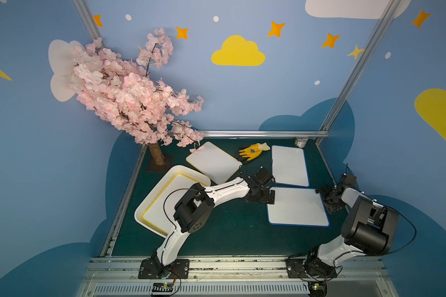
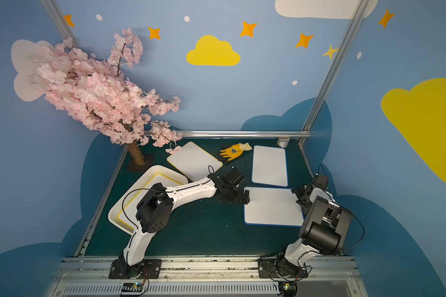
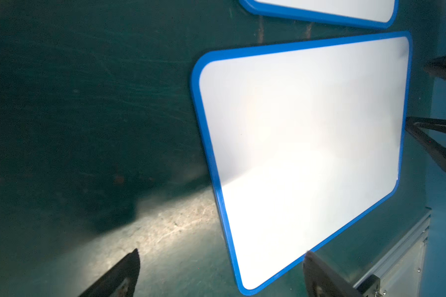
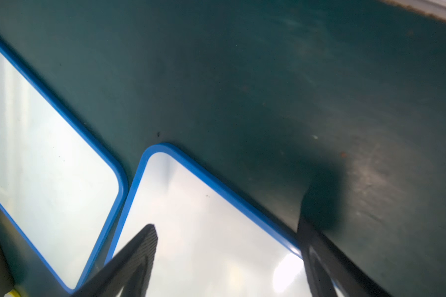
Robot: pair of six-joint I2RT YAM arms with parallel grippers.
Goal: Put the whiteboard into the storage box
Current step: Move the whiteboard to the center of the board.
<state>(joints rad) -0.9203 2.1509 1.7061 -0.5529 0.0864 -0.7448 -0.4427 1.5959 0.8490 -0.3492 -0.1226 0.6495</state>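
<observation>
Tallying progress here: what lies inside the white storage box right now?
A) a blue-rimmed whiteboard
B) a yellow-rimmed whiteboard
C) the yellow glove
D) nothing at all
B: in a top view, a yellow-rimmed whiteboard lies flat within the raised rim of the storage box.

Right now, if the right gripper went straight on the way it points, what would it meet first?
Most likely the near blue-rimmed whiteboard: the open right gripper straddles its edge, one finger over the board, the other over the green table. Its height is unclear.
</observation>
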